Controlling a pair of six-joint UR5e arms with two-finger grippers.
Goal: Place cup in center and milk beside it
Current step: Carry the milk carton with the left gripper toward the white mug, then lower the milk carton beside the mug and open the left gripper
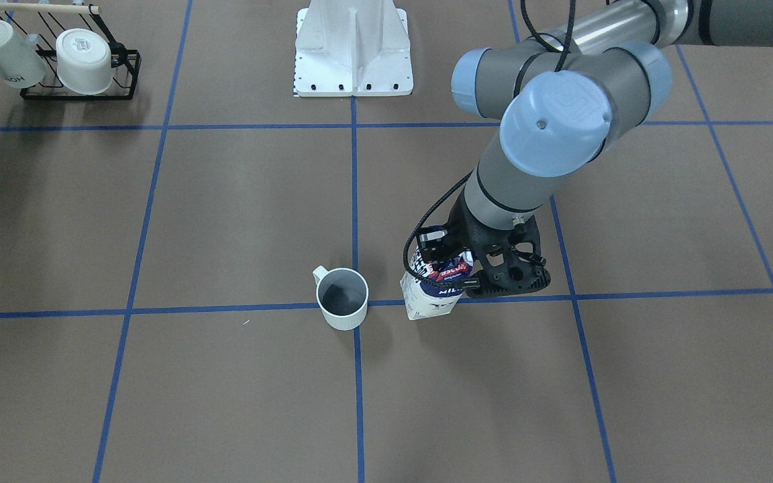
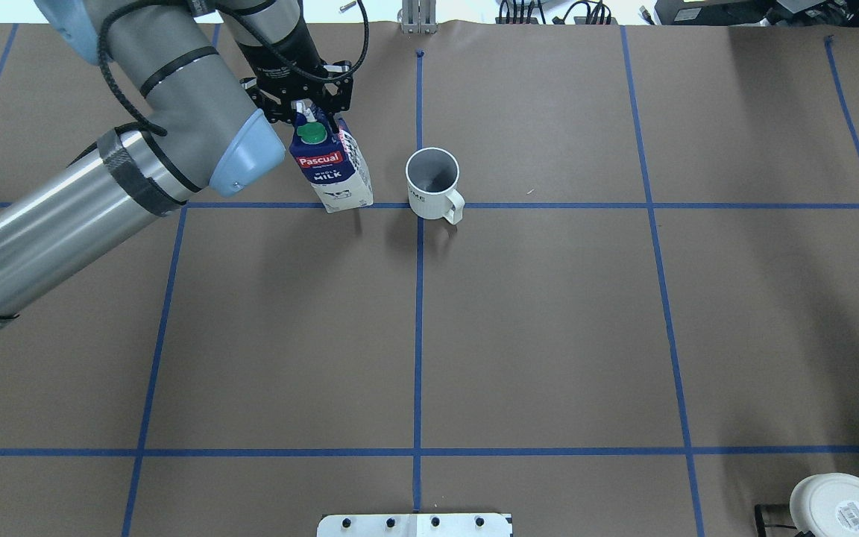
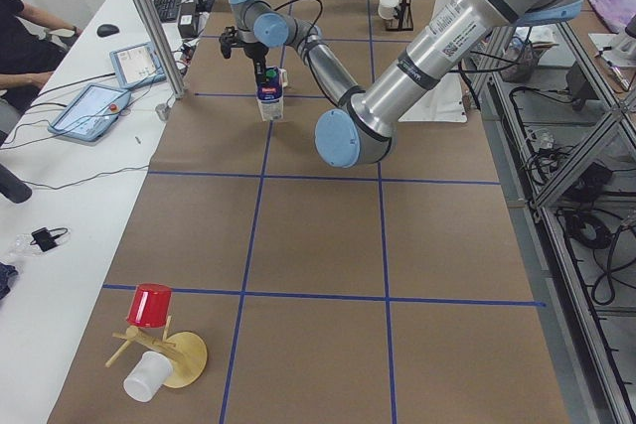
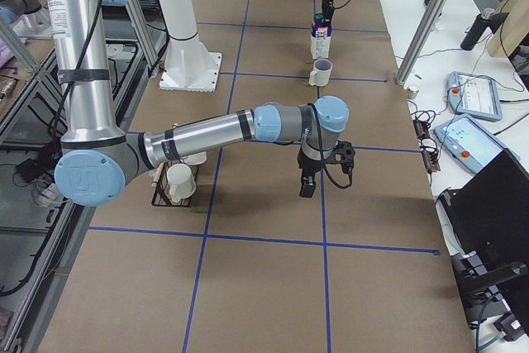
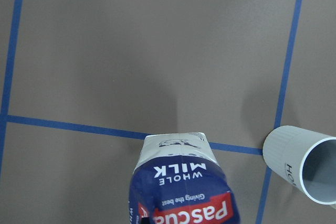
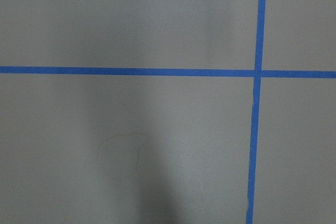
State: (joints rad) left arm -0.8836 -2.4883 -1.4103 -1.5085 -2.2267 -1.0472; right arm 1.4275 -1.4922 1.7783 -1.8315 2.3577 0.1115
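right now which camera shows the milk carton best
The overhead exterior view: the milk shows its green cap, red band and lettering, with the left claw on its top. The front-facing view hides its top behind the claw; the left wrist view cuts its top off; both side views show it small.

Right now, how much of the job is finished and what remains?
Done: the cup stands upright at the crossing of the blue tape lines, free of any gripper. In hand: the left gripper is shut on the top of the milk, beside the cup, not touching it. Left: make sure the milk rests on the table, open and withdraw.
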